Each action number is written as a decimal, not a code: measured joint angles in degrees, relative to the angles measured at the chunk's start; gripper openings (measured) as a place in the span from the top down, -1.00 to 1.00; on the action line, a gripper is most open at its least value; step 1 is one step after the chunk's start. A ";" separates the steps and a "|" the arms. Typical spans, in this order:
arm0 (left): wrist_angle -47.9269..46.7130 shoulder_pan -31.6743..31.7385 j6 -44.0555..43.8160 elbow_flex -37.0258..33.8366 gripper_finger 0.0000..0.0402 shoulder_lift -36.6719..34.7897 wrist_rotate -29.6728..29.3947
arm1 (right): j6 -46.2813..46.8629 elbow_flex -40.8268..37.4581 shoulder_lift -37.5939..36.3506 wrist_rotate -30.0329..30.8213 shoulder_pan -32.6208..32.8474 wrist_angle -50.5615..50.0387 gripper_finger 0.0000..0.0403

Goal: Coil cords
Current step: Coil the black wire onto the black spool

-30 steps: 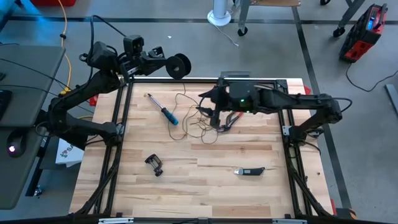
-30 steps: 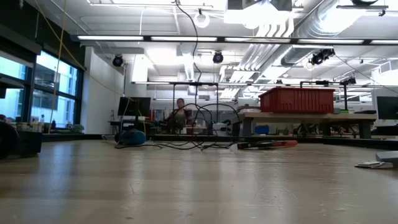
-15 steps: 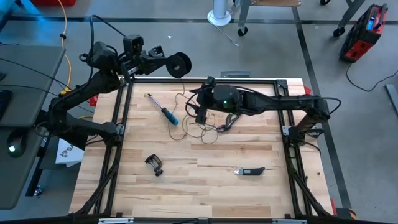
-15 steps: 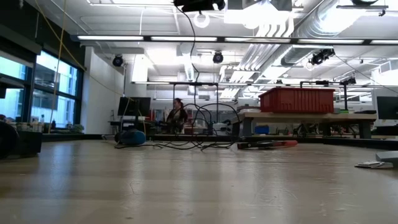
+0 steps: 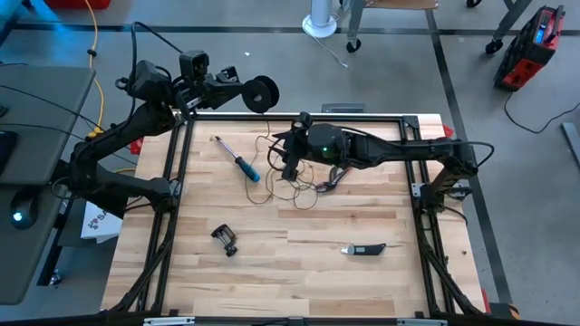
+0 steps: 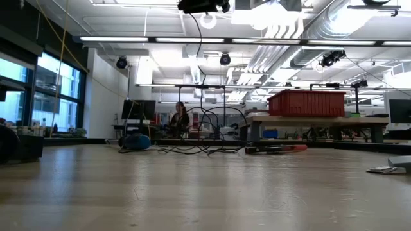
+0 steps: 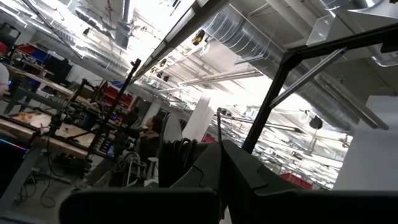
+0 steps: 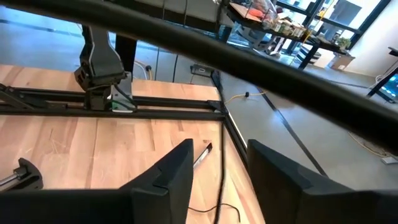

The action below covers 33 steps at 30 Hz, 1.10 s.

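The small round black reel hangs in the air just beyond the table's far edge, with my left gripper shut on it. The hair-thin dark cord lies in a loose tangle on the wood near the table's middle; one strand rises from it. My right gripper hovers over the tangle, open. That strand runs through the gap between its two fingers; I cannot tell whether it touches either of them. My left gripper holds the reel on the side that faces the arm; its own fingers hide the exact part. It comes from the table's left, slanting a little upward. The reel stands on edge, lifted clear of the table.
A blue-handled screwdriver lies left of the tangle. Red pliers lie partly under my right arm. A black clamp and a black knife-like tool lie nearer the front. The black frame rail borders the far edge.
My right gripper has gone toward the table's left edge and down, to the cord's rising strand, and now shows at the top of the low view. The left gripper and the reel have kept still.
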 joint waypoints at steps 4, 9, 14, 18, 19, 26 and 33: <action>0.00 0.00 0.00 0.00 1.00 0.00 0.00 | -0.17 0.00 0.01 0.08 -0.13 0.00 0.35; 0.00 -0.02 0.00 0.00 1.00 0.00 0.02 | -0.17 0.00 1.02 0.10 -0.24 0.25 0.36; 0.01 -0.02 0.00 0.00 1.00 0.00 0.02 | -0.15 0.00 1.07 0.14 -0.24 0.61 0.36; 0.00 -0.02 0.00 0.00 1.00 0.00 0.03 | -0.15 0.00 1.07 0.18 -0.21 0.62 0.36; 0.00 -0.02 0.00 0.00 1.00 0.00 0.02 | -0.16 0.00 1.07 0.68 -0.20 0.80 0.37; 0.00 -0.02 0.00 0.00 1.00 0.00 0.04 | -0.17 0.00 1.05 2.72 -0.22 0.90 0.44; 0.00 -0.02 0.02 0.00 1.00 0.00 0.04 | -0.17 0.00 1.05 1.85 -0.20 0.87 0.66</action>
